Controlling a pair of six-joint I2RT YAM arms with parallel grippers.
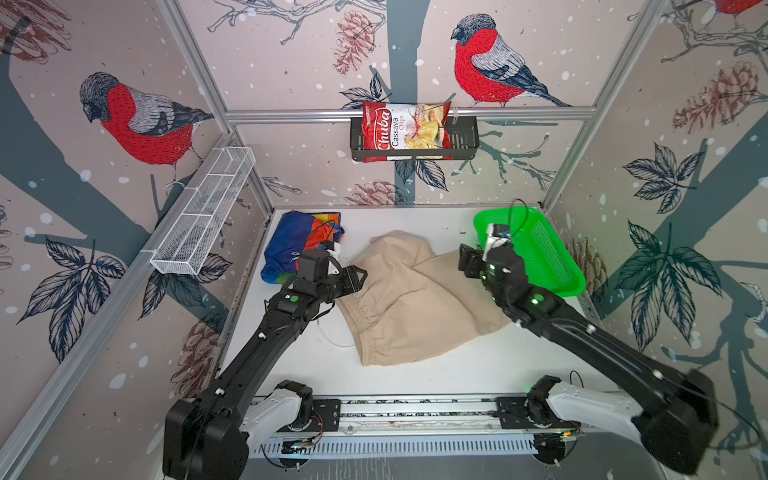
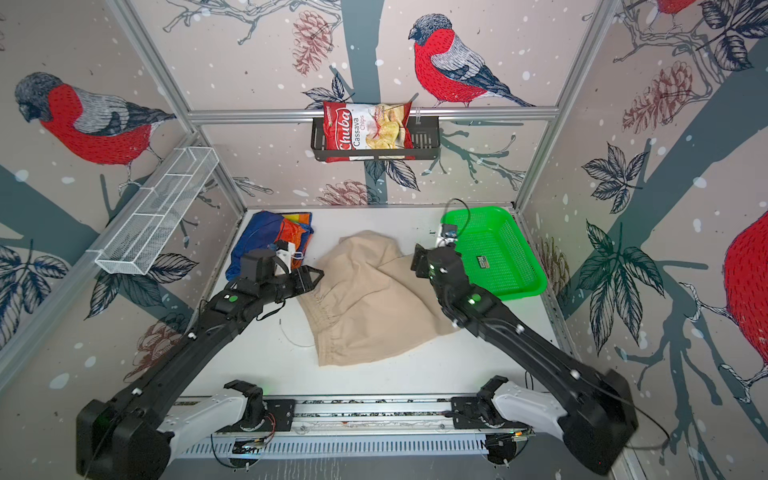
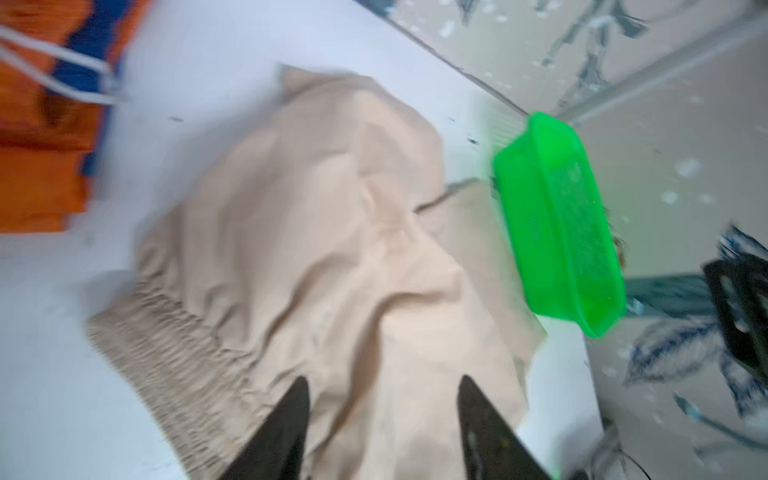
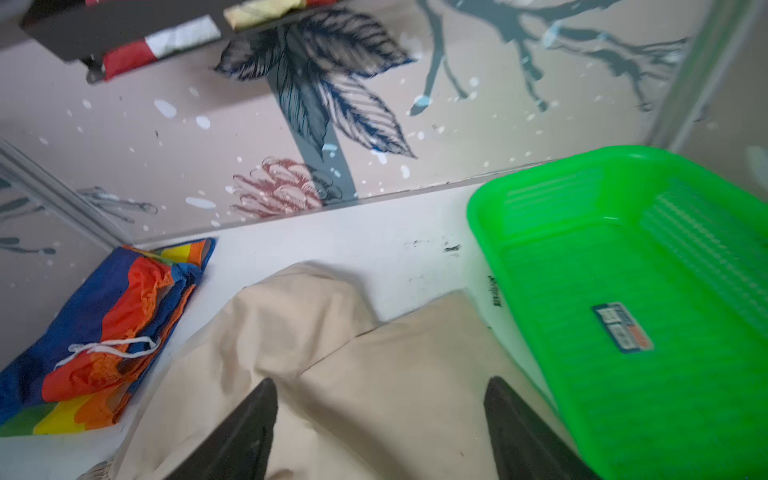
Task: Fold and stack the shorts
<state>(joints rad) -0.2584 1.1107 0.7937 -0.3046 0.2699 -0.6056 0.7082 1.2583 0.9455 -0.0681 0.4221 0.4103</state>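
Left wrist and right wrist views: beige shorts [image 3: 311, 249] loosely folded just beside the green basket [image 3: 540, 232], rainbow shorts [image 4: 104, 332] well apart from it; left end effector [image 3: 385, 380] and right end effector [image 4: 381, 380] spread, empty; pinch one layer and you may undo the fold.

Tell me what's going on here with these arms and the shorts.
Two robot arms are folding shorts. The left tool and the right tool both stand open over the beige shorts, which lie rumpled in the middle, and grip nothing. The rainbow-striped shorts sit bunched at the far left corner. The two pairs are not stacked yet.
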